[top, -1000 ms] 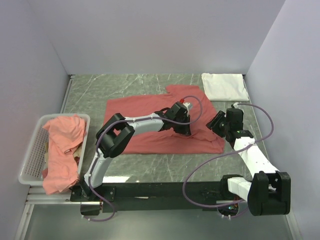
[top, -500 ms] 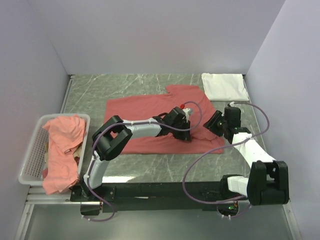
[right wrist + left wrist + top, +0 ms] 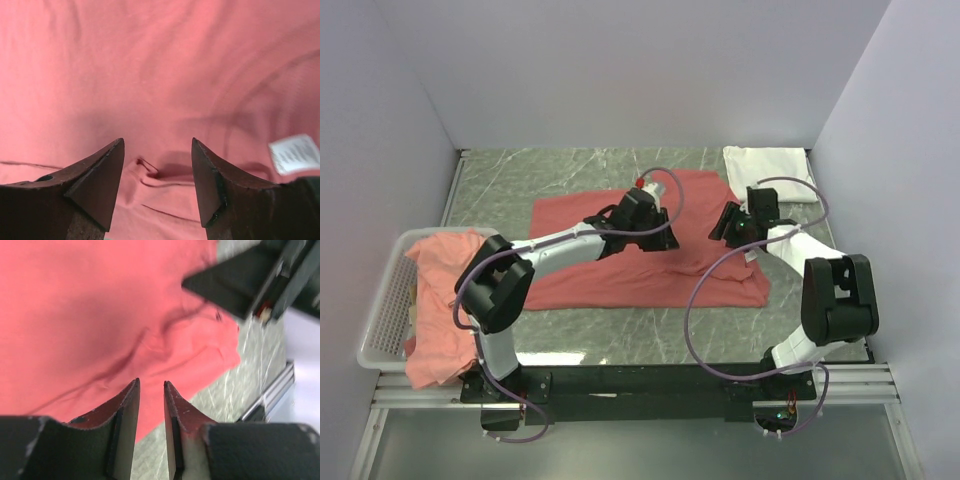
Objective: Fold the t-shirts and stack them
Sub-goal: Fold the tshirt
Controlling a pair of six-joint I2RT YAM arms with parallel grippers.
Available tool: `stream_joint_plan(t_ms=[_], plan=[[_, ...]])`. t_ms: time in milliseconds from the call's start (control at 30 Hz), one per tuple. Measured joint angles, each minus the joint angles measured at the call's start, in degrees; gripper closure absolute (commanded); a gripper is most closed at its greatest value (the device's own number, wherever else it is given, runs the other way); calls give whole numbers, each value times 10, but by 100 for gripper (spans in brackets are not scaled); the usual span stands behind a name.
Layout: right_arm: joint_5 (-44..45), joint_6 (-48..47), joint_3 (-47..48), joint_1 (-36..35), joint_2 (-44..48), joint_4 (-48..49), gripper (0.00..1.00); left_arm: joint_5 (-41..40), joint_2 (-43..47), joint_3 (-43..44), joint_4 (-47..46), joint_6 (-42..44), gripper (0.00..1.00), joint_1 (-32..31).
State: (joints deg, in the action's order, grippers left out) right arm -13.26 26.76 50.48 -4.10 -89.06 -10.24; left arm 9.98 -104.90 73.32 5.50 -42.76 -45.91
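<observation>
Left jaws: parted by a narrow gap, empty, raised over the middle of the red shirt (image 3: 610, 285).
Right jaws: spread wide, empty, over the same shirt, near its white label (image 3: 295, 154).
Red shirt: spread on the counter (image 3: 520, 175), wrinkled below both jaws.
White shirt (image 3: 770, 172): folded, far right corner.
Basket (image 3: 380, 300): left edge, heaped with salmon shirts (image 3: 445, 300).
</observation>
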Motion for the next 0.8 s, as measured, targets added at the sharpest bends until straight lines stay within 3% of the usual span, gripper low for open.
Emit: stream_joint_plan(t_ms=[233,367,633,800], plan=[[0,-24,16,-57,-21,-13,41,-3,16,-36,9,-33,69,49],[-6,-30,12,-75,-24,-14,60,0,16,-39,25,-36,69,56],[-22,-30,-37,-87,-7,-14,73,19,16,-38,26,-35,70,55],[-35,-24,-66,-93,36,-12,75,32,10,-25,25,-35,69,55]])
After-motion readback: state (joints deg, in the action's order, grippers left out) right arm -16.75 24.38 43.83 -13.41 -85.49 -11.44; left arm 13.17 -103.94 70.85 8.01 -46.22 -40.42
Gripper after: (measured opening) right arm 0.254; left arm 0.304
